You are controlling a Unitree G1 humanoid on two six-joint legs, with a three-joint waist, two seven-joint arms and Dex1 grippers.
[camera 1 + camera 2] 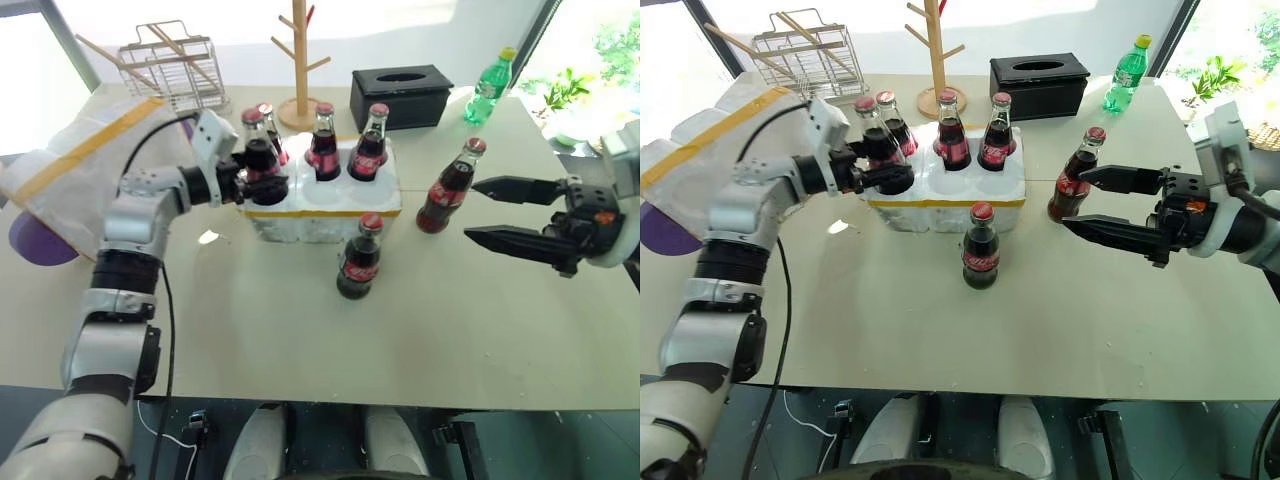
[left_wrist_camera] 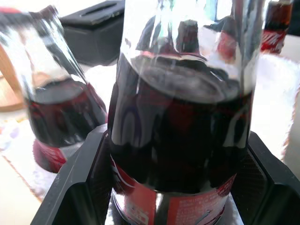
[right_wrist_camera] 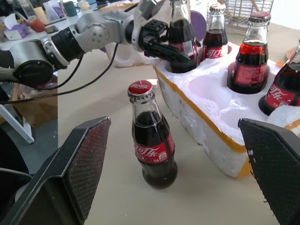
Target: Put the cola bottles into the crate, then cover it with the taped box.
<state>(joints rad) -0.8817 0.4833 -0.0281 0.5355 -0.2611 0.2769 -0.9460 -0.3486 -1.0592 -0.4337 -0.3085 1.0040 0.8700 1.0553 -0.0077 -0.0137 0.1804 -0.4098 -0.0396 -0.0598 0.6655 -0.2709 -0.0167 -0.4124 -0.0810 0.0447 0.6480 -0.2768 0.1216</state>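
At the table's (image 1: 300, 340) far edge, a wire rack (image 1: 170, 62), wooden mug tree (image 1: 300, 60), black tissue box (image 1: 400, 95) and green bottle (image 1: 490, 88) line up.

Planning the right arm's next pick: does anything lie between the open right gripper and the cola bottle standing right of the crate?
Nothing: in the left eye view, bare table separates the right gripper from that cola bottle.

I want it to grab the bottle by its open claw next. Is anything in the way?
Nothing visible. The open right gripper faces the cola bottle standing on the table beside the crate, with only bare tabletop between them.
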